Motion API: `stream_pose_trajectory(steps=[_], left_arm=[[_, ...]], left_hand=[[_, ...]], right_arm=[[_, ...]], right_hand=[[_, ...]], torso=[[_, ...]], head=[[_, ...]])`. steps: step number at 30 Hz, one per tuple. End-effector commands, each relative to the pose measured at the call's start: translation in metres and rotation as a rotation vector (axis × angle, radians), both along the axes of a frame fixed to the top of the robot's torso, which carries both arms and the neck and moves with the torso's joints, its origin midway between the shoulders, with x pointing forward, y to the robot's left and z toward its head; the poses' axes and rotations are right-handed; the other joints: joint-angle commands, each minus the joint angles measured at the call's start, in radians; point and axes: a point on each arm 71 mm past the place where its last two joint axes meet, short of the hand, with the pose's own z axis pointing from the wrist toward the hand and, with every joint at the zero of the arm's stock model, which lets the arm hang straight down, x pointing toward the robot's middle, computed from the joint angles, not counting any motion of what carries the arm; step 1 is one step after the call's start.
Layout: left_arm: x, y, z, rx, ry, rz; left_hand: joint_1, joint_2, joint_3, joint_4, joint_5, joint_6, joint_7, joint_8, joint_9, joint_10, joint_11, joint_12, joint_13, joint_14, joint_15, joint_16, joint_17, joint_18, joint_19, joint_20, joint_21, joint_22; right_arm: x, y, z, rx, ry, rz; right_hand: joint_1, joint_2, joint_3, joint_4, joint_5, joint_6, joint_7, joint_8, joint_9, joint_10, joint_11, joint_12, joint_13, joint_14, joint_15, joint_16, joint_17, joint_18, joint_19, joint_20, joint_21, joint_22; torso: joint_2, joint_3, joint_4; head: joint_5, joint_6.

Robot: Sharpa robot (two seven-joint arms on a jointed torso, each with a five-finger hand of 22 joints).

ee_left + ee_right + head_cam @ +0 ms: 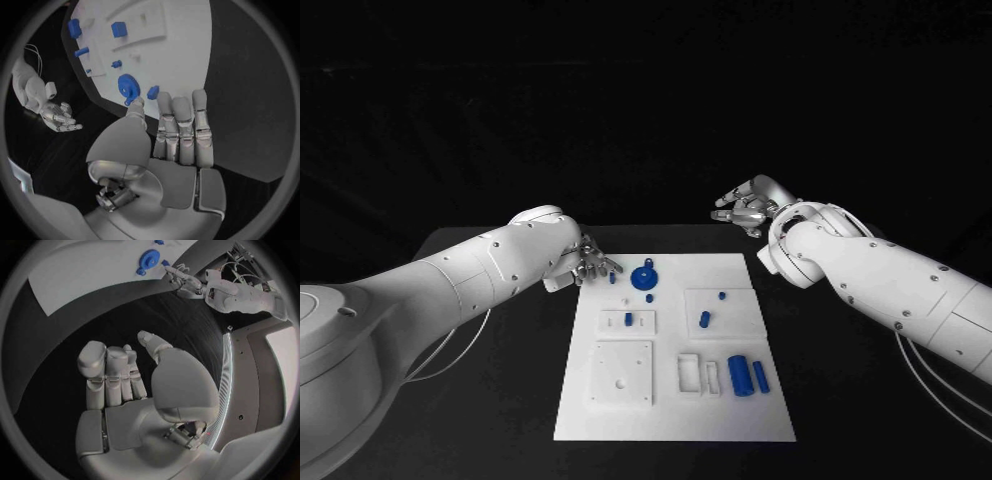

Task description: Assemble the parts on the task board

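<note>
The white task board [675,415] lies in the middle of the black table. A blue gear [646,277] stands near its far edge, with a small blue piece [613,278] just to its left. My left hand [593,262] hovers at the board's far left corner, fingers stretched out and holding nothing. In the left wrist view its fingertips [178,102] are close to the gear [128,87] and the small piece [152,92]. My right hand [750,208] is raised beyond the board's far right corner, empty, with its fingers [112,370] loosely apart.
Small blue pegs [629,319] [705,320] sit in raised white blocks at mid-board. Two blue cylinders [738,375] [760,376] lie near white slots at the board's near right. A square white plate [623,372] is at the near left. Black table surrounds the board.
</note>
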Motion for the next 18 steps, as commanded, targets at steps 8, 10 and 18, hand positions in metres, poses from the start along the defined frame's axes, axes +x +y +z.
stream_pose_trajectory(steps=[8,10,18], left_arm=[[-0.0011,-0.0049,-0.0083,-0.013,0.027,-0.011],[-0.0012,-0.0042,-0.009,-0.017,0.03,-0.011],[-0.0014,0.0005,-0.011,-0.055,0.045,-0.007]], left_hand=[[0.003,0.014,-0.007,-0.005,-0.004,0.0,0.007,-0.013,-0.011,-0.009,0.004,0.002,-0.003,-0.012,0.001,0.003,-0.003,-0.015,-0.011,0.002,0.003,0.019],[0.003,0.016,-0.007,-0.006,-0.003,-0.001,0.007,-0.013,-0.011,-0.009,0.004,0.002,-0.003,-0.013,0.002,0.003,-0.003,-0.015,-0.012,0.002,0.003,0.019],[0.03,0.057,-0.008,-0.032,0.003,-0.005,0.008,-0.021,-0.019,-0.015,0.006,0.0,-0.005,-0.019,0.003,0.003,-0.005,-0.015,-0.016,0.004,-0.002,0.019]], right_arm=[[0.0002,0.0039,0.0008,-0.008,-0.01,0.006],[0.0003,0.004,0.0008,-0.008,-0.01,0.006],[0.0005,0.0041,0.0006,-0.008,-0.01,0.006]], right_hand=[[-0.003,0.001,-0.008,0.0,0.0,-0.005,-0.001,-0.004,-0.001,-0.002,0.001,-0.003,-0.002,0.001,0.001,-0.002,0.0,0.01,0.041,-0.001,-0.005,0.11],[-0.003,0.001,-0.008,0.0,0.0,-0.005,-0.001,-0.004,-0.001,-0.002,0.001,-0.003,-0.002,0.001,0.001,-0.002,0.0,0.01,0.041,-0.001,-0.005,0.11],[0.0,0.002,-0.009,0.002,-0.004,-0.004,-0.001,-0.004,-0.001,-0.002,0.001,-0.003,-0.002,0.001,0.001,-0.002,-0.001,0.01,0.041,-0.001,-0.004,0.11]], torso=[[0.001,0.0006,0.0011],[0.0,0.0006,0.0026],[0.0,-0.0003,0.0028]], head=[[-0.007,-0.005],[-0.008,-0.005],[-0.012,-0.003]])
